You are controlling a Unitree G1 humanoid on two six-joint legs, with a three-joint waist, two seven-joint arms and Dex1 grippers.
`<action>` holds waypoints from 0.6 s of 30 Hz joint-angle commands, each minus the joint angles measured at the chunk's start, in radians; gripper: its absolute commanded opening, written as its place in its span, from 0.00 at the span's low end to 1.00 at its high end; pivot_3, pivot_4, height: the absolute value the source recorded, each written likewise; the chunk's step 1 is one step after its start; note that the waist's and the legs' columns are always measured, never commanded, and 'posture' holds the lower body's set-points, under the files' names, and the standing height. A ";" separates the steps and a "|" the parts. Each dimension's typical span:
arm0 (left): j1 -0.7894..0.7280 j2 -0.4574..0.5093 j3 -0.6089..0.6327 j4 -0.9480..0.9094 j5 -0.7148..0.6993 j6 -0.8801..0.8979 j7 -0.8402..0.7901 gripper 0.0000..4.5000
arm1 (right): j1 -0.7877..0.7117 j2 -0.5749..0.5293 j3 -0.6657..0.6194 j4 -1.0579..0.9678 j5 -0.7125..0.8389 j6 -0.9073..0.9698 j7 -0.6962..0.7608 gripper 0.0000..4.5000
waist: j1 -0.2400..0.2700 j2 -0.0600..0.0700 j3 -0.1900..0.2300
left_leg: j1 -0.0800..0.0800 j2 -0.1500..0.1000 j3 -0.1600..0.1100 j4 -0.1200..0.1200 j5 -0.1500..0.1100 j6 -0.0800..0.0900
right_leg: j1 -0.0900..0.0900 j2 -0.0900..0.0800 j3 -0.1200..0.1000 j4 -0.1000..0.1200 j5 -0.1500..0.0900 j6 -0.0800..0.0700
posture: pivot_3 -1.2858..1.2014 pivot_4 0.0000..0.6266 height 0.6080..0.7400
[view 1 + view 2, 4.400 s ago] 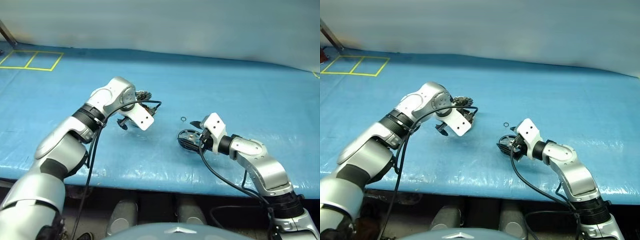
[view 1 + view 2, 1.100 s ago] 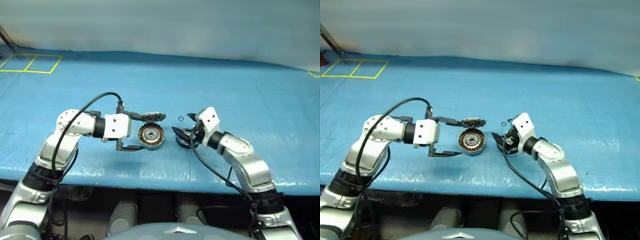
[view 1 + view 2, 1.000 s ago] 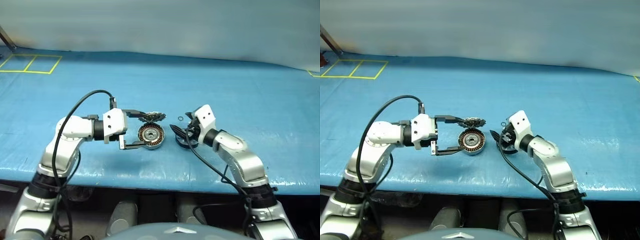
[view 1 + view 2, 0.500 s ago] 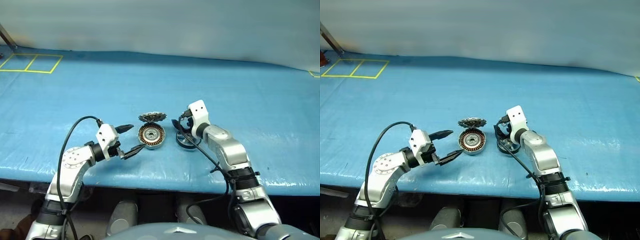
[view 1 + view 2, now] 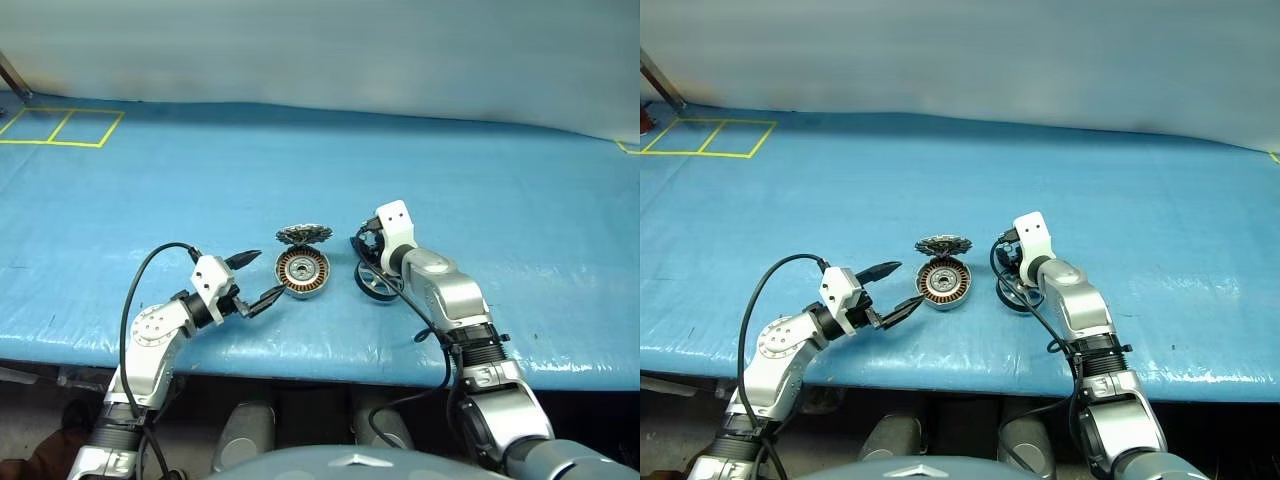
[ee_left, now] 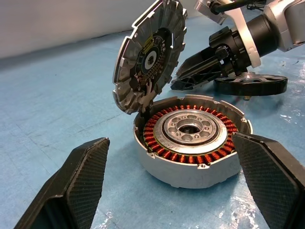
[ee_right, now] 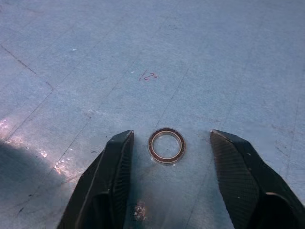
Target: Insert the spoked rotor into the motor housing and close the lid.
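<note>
The table cover (image 5: 500,180) was bright blue with pale glossy patches, and thin yellow lines (image 5: 62,124) marked out squares at its far left corner. The motor housing (image 6: 190,162) was dull grey metal, with a ring of copper-brown windings around a silver centre. Its lid (image 6: 148,53) was silvery grey with a notched, toothed edge and a dark inner face. The spoked rotor (image 5: 375,281) showed a dark rim and shiny silver spokes. A small ring (image 7: 166,145) had a dark reddish band and a pale metal edge. A faint red scribble (image 7: 148,76) marked the blue beyond it. The fingers (image 6: 81,186) of the left gripper (image 5: 256,279) were black with a fine chequered texture.
</note>
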 commanded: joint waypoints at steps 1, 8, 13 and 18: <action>0.001 0.001 0.007 -0.002 0.002 -0.031 0.004 1.00 | -0.014 -0.004 0.003 -0.011 -0.014 0.010 0.004 0.37 | 0.000 0.000 0.000 | 0.000 0.000 0.000 0.000 0.000 0.000 | 0.000 0.000 0.000 0.000 0.000 0.000 | 0.52 0.24 1.00; 0.009 0.004 0.011 0.009 -0.004 -0.043 -0.004 1.00 | 0.017 -0.002 0.007 -0.045 -0.019 0.020 0.003 0.14 | 0.000 0.000 0.000 | 0.000 0.000 0.000 0.000 0.000 0.000 | 0.000 0.000 0.000 0.000 0.000 0.000 | 0.52 0.24 1.00; 0.010 0.006 0.014 0.022 -0.012 -0.058 -0.019 1.00 | 0.079 -0.003 -0.008 -0.219 0.031 0.030 0.039 0.14 | 0.001 0.000 0.000 | 0.000 0.000 0.000 -0.001 0.000 0.000 | -0.001 0.000 0.000 0.000 0.000 -0.001 | 0.52 0.24 1.00; 0.007 0.002 0.020 0.055 -0.038 -0.092 -0.061 1.00 | 0.166 -0.050 -0.005 -0.433 0.085 0.067 0.110 0.14 | 0.001 0.000 0.000 | -0.001 0.000 0.000 -0.002 0.000 0.000 | -0.002 0.000 0.000 0.000 -0.001 -0.001 | 0.52 0.24 1.00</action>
